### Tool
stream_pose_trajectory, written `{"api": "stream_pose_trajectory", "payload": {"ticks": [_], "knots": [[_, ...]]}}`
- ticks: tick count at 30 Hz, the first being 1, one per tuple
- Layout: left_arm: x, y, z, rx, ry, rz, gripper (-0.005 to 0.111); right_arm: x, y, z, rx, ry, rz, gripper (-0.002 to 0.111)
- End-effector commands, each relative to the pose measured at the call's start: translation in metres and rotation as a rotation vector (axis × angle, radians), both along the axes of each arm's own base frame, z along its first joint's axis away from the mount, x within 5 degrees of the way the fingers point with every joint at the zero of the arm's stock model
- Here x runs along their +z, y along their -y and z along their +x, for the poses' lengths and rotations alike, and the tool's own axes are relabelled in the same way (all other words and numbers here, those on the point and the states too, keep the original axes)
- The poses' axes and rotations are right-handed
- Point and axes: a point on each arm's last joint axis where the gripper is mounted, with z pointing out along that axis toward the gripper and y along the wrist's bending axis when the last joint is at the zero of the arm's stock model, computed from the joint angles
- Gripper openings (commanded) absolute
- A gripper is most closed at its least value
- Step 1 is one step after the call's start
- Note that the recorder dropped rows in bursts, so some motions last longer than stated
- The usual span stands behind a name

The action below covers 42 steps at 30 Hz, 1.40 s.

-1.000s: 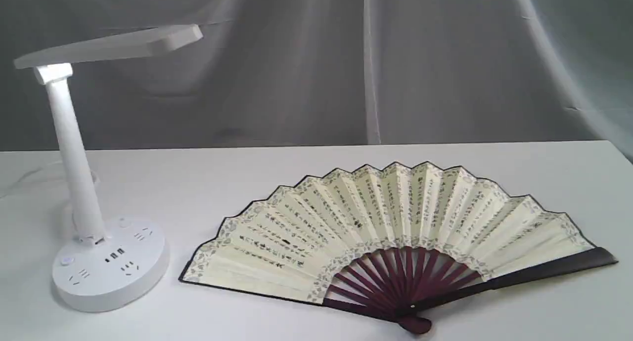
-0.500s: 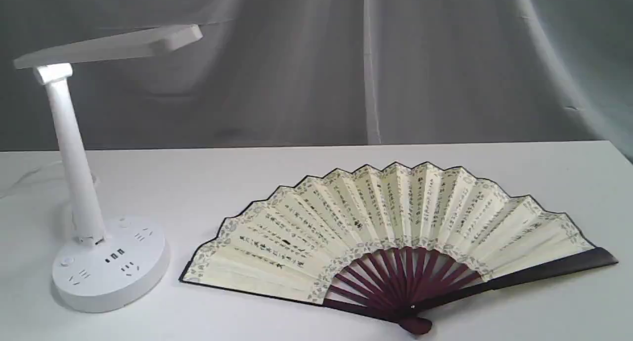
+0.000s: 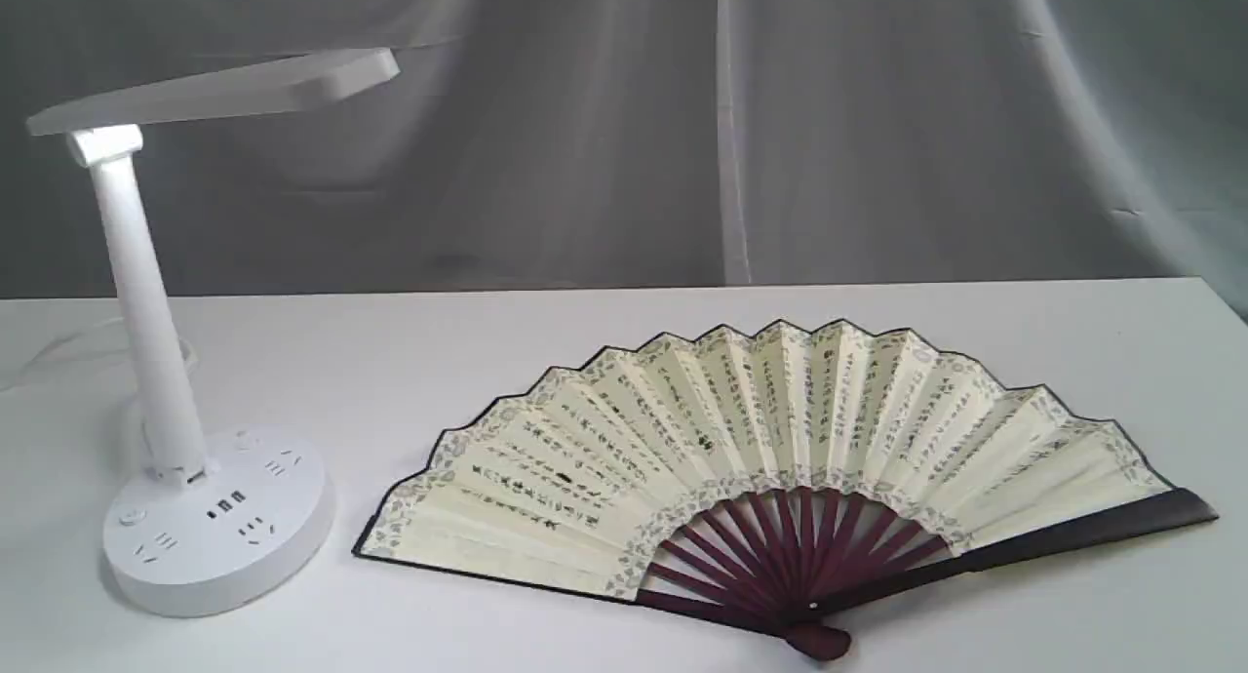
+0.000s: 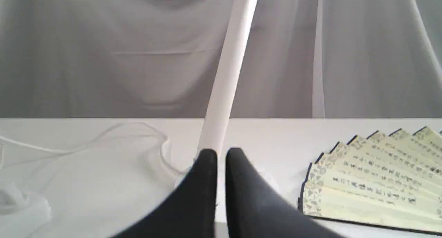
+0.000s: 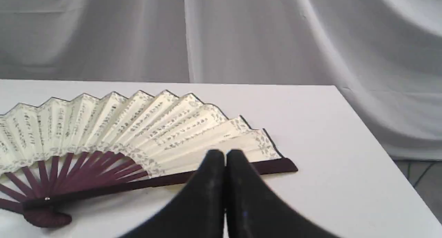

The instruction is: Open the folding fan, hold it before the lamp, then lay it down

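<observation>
The left gripper point(image 4: 221, 154) had two black fingers point(image 4: 207, 169) almost touching, with a thin crack between them, and they held nothing. The right gripper point(image 5: 224, 154) had its two pressed tight together, empty too. I counted one big cream paper folding fan point(image 3: 780, 410) and one white plastic desk lamp point(image 3: 146, 312). Both sat on a flat white table point(image 3: 585, 341), with grey cloth point(image 3: 926, 117) hanging behind. The fan lay flat, spread wide open, beside the lamp but apart from it. It had rows of black writing, dark purple ribs and dark outer sticks.

Soft, even, somewhat dim light, with faint shadow just beside the lamp point(image 3: 154, 341) base. In both wrist views the close jaws are blurred.
</observation>
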Motion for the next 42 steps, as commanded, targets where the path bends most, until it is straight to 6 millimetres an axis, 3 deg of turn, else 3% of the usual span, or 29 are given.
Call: {"api": "stream_pose_trajectory", "payload": {"ticks": [1,15,42], "knots": [[-0.0034,-0.0004,-0.0002,0.006,-0.026,-0.014,0.004,-0.0019,0.0,-0.0003,0.0,-0.01,0.004,0.0],[-0.0033,-0.0004,-0.0002,0.006,-0.025,-0.011,0.004,-0.002,-0.0023,-0.0003,0.01,-0.01,0.123,0.0],[-0.0033,-0.0004,-0.0002,0.006,-0.025,-0.01,0.004,-0.002,0.0018,-0.0004,-0.051,-0.008,0.069,0.0]]}}
